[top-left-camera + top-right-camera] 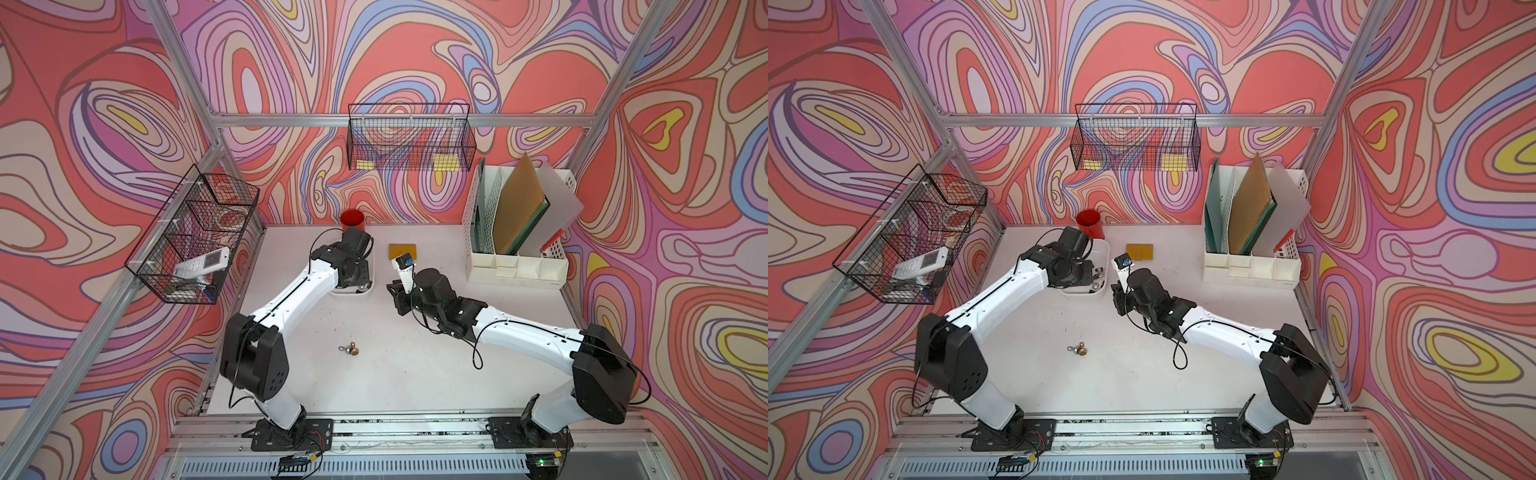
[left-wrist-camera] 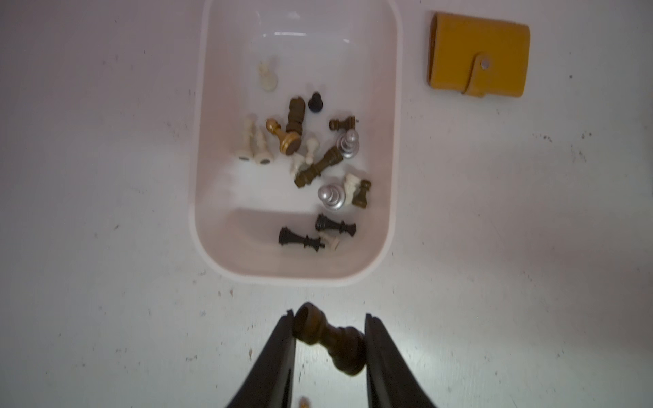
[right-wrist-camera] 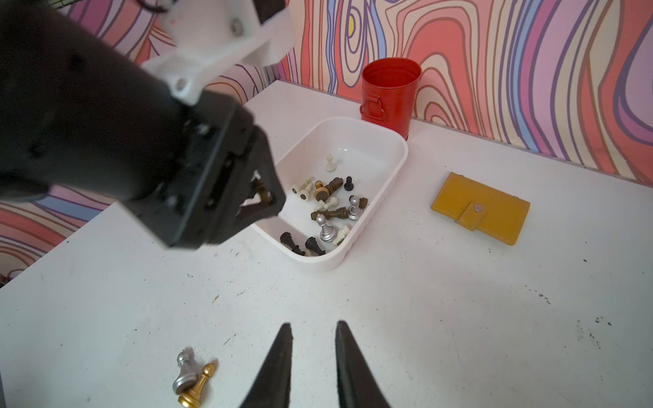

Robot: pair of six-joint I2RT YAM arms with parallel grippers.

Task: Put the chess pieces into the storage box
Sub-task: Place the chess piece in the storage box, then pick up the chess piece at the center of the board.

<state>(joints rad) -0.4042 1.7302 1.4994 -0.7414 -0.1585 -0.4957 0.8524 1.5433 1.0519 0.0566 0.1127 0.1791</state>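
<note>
Two chess pieces [image 3: 184, 371] lie loose on the near bench [image 3: 424, 318]. The left pincer [image 2: 329, 315], clamped on a brown piece [image 2: 328, 339], must clear the storage box [image 2: 293, 279] rim, then release; the right pincer [image 3: 313, 325] gapes empty.

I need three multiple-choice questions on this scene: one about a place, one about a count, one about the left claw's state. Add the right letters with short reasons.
1. Where is the yellow wallet relative to the storage box? A. inside it B. on the table beside it C. under it
2. How many chess pieces lie outside the box? A. none B. five C. two
3. The left claw is: A. shut on a dark brown piece B. open, empty C. shut on the wallet
1 B: it lies flat next to the box. 2 C: only a silver one and a gold one. 3 A: the piece sits between its jaws.
</note>
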